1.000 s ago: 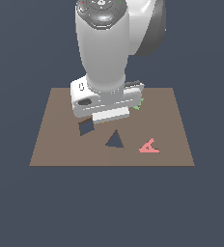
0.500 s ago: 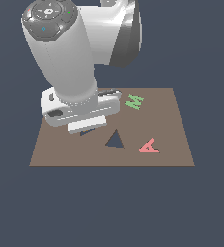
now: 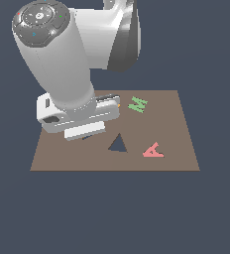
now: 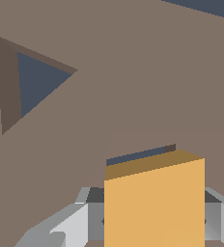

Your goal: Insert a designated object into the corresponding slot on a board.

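The arm fills the upper left of the exterior view, its wrist lowered over the board [image 3: 171,124], a flat brown rectangle across the middle of that frame. The hand [image 4: 152,219] is clamped on the orange cube [image 4: 155,202]: in the wrist view grey fingers [image 4: 82,222] press either side of it at the lower centre of the frame.

Two holes are cut in the board. The triangular hole [image 3: 118,144] sits open at the centre of the exterior view, nothing in it. The square slot [image 4: 140,155] shows only as a thin dark strip just past the cube's far edge in the wrist view; the cube seems over or already partly inside it, though I cannot tell how deep.

The likely trouble is a corner catching the slot's rim if the cube is turned slightly off the diamond, so it jams or tips on release.

A green letter M [image 3: 137,104] and a pink letter A [image 3: 153,150] lie flat on the board at centre right.
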`<act>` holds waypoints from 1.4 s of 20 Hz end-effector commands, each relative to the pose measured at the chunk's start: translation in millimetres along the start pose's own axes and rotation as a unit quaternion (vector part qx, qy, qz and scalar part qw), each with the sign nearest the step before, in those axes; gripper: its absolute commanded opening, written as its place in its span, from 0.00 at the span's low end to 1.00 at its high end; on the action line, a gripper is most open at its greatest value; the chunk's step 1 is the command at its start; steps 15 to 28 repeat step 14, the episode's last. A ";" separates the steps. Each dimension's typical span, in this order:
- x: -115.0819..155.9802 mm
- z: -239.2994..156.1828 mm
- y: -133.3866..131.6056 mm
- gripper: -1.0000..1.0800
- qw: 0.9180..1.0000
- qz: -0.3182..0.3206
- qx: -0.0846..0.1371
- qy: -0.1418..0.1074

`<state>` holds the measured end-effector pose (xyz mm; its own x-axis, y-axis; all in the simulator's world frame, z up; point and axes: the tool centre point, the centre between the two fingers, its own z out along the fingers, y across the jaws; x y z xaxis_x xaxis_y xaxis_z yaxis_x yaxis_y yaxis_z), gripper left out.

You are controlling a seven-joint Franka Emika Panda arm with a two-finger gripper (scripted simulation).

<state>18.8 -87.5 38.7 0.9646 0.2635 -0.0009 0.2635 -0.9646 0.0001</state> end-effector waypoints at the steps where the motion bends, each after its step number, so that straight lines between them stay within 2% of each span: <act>1: 0.5 4.7 0.3 0.00 1.000 0.000 0.000 0.000; 4: 1.0 8.3 0.4 0.00 1.000 -0.001 0.000 0.000; 5: 1.0 8.3 0.4 0.96 1.000 -0.001 0.000 0.000; 28: 1.0 8.3 0.4 0.96 1.000 -0.001 0.000 0.000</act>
